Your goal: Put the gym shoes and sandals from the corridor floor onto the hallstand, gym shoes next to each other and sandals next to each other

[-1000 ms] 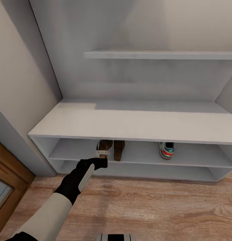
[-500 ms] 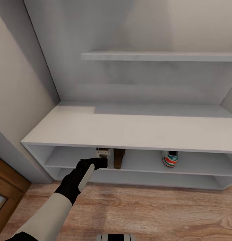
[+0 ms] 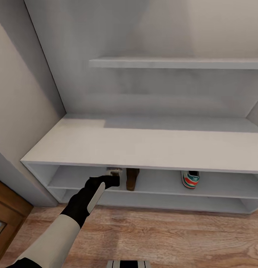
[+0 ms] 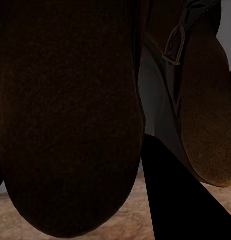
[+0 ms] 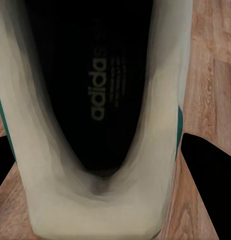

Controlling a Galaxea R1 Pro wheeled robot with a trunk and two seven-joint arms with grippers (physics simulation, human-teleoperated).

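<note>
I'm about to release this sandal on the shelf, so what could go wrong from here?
1. The left gripper works under the top of the hallstand, which hides the held sandal from the head view. Released near the shelf edge, it may tip onto the corridor floor.
2. The shelved sandal sits close beside it, and pulling out could knock it.
3. The shelved gym shoe stands apart, so the other gym shoe must land right beside it.

I'm looking straight down into a gym shoe [image 5: 95, 125], its dark insole reading "adidas", with my black fingers [image 5: 205, 185] flanking it over the corridor floor [image 5: 210, 60].
</note>
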